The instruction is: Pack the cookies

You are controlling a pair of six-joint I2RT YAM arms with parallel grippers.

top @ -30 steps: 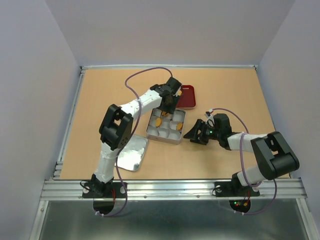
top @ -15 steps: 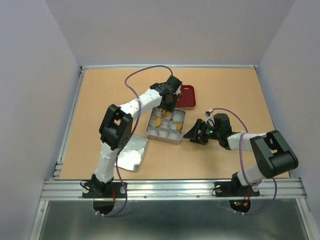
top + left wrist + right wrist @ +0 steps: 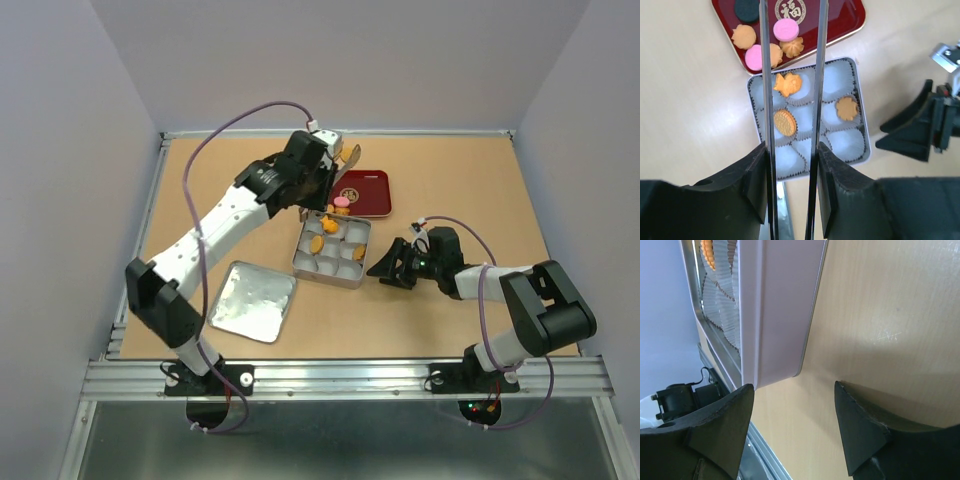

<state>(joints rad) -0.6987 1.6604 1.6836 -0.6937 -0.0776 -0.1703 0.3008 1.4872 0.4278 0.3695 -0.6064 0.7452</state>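
Observation:
Several cookies lie on the dark red tray (image 3: 845, 20): a dark brown one (image 3: 746, 9), two pink ones (image 3: 786, 30) and orange flower shapes (image 3: 744, 36). Three orange cookies (image 3: 788, 83) sit in paper cups of the silver tin (image 3: 862, 145). My left gripper (image 3: 791, 150) is shut on metal tongs (image 3: 819, 75), held high above the tin; the tong arms are apart with an orange cookie between their tips. In the top view the left gripper (image 3: 318, 170) hovers by the tray (image 3: 375, 200). My right gripper (image 3: 385, 268) is open and empty on the table, beside the tin's right wall (image 3: 775, 305).
The tin's silver lid (image 3: 252, 301) lies flat on the table, to the near left of the tin (image 3: 330, 281). The left arm's purple cable (image 3: 240, 120) arcs over the back left. Walls enclose the table on three sides.
My left arm has lifted away from the tin and stretched out, carrying the tongs up over the tray's near edge. The lid is now uncovered. The right arm has not moved.

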